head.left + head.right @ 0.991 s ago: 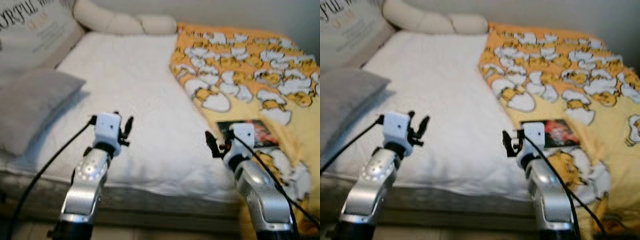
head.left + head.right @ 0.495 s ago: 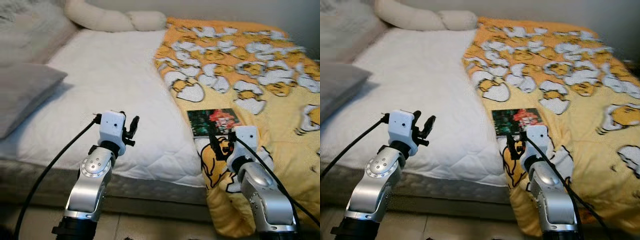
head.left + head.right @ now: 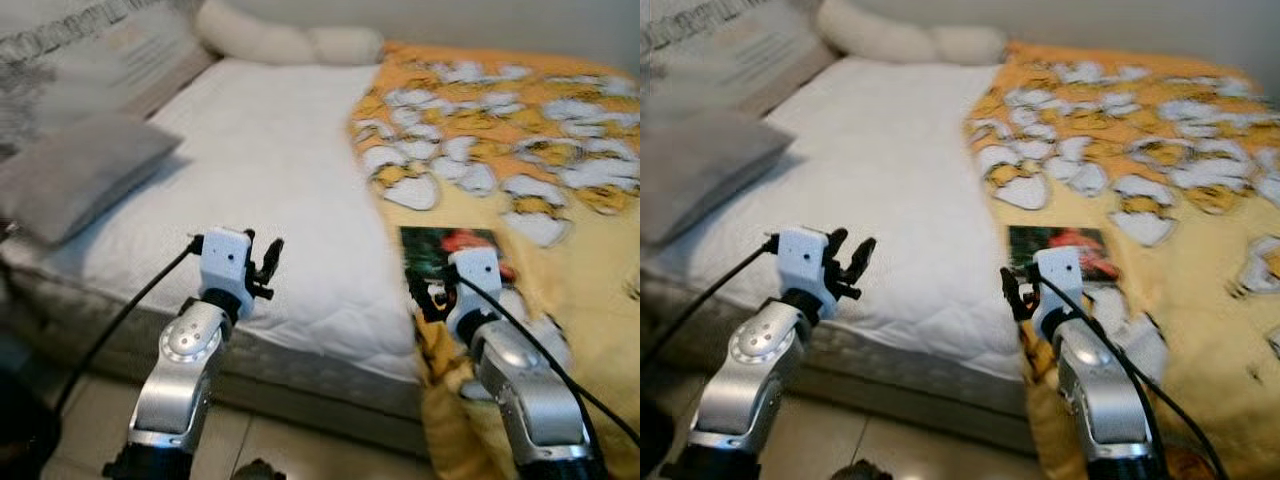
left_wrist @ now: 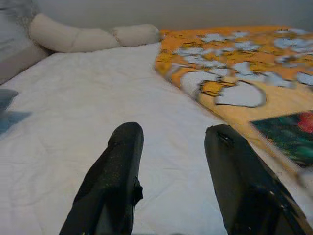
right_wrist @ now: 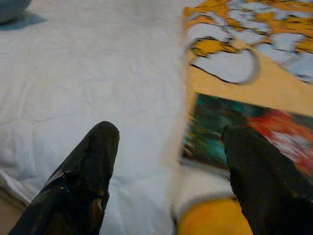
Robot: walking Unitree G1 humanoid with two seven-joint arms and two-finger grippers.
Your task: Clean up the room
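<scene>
Dark green-and-red picture book (image 3: 1060, 250) flat on yellow egg-print blanket (image 3: 1160, 170), beside blanket's edge on white quilted mattress (image 3: 890, 190). Right gripper (image 5: 168, 142) spread wide, hovering just short of book. Left gripper (image 4: 171, 142) also wide, over mattress near bed's front edge. Grey pillow (image 3: 85, 170) left; long cream bolster (image 4: 88, 36) at far end.
</scene>
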